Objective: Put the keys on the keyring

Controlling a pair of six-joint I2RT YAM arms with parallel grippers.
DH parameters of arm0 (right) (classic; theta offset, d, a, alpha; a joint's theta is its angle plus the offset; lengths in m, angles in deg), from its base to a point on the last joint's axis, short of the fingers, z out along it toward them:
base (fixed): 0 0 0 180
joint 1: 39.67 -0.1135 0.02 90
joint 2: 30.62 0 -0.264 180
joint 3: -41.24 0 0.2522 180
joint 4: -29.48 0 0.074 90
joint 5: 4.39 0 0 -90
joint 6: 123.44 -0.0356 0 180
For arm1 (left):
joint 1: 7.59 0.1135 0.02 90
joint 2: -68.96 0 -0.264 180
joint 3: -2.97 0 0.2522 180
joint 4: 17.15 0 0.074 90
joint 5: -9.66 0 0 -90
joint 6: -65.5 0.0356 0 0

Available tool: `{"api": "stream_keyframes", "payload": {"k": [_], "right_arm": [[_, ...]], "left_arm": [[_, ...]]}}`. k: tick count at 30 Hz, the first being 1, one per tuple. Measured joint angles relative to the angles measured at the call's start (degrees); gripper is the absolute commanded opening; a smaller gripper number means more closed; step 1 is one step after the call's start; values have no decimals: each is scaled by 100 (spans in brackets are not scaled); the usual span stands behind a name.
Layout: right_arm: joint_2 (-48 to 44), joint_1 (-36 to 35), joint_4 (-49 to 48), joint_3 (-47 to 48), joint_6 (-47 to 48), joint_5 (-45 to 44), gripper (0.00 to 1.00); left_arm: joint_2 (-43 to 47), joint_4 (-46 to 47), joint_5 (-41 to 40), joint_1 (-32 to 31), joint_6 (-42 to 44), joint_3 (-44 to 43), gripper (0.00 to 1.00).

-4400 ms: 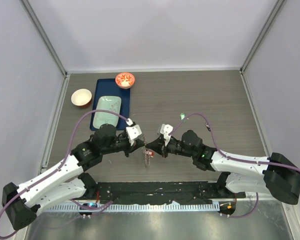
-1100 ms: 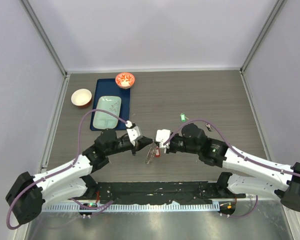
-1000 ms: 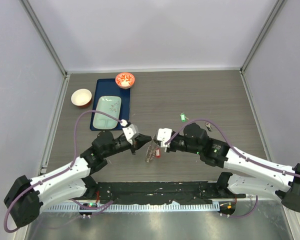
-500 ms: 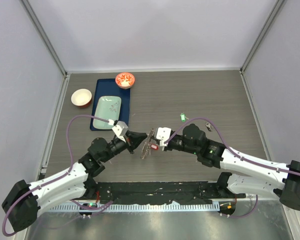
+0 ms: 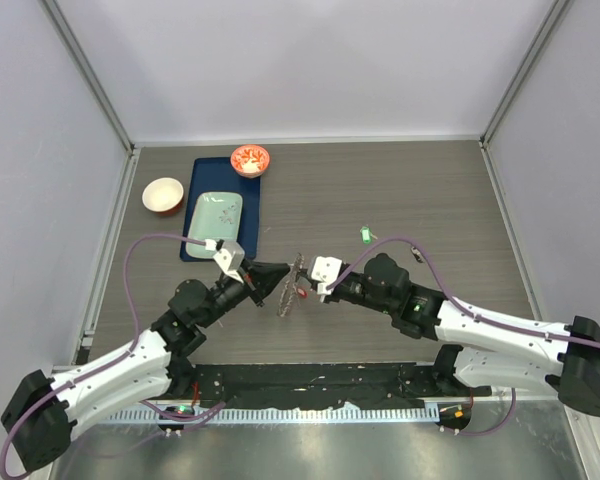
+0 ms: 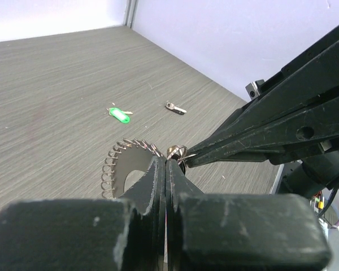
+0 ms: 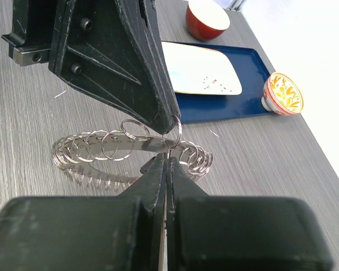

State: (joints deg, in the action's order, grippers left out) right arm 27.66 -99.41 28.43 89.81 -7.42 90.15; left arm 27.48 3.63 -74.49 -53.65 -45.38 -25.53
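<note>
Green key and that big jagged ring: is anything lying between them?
No. In the left wrist view, only bare table separates the green key from the keyring. A dark key lies off to the right.

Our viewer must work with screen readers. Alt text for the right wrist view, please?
The right gripper, shut, and the black left gripper meet at the rim of the keyring, a silvery ring edged with wire loops. Behind, a blue tray holds a pale plate, with a red bowl beyond and an orange-patterned bowl at its edge.
</note>
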Motion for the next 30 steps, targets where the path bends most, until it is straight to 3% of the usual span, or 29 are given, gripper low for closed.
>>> {"api": "stream_keyframes", "payload": {"k": [14, 19, 30], "right_arm": [[610, -164, -323, 0, 44, -332, 1], [452, -208, -203, 2, 149, -527, 1], [118, -278, 1386, 313, 498, -634, 1]], "left_arm": [[-562, 599, -262, 33, -612, 195, 0], [-555, 763, -291, 35, -575, 234, 25], [509, 9, -404, 83, 470, 221, 43]]}}
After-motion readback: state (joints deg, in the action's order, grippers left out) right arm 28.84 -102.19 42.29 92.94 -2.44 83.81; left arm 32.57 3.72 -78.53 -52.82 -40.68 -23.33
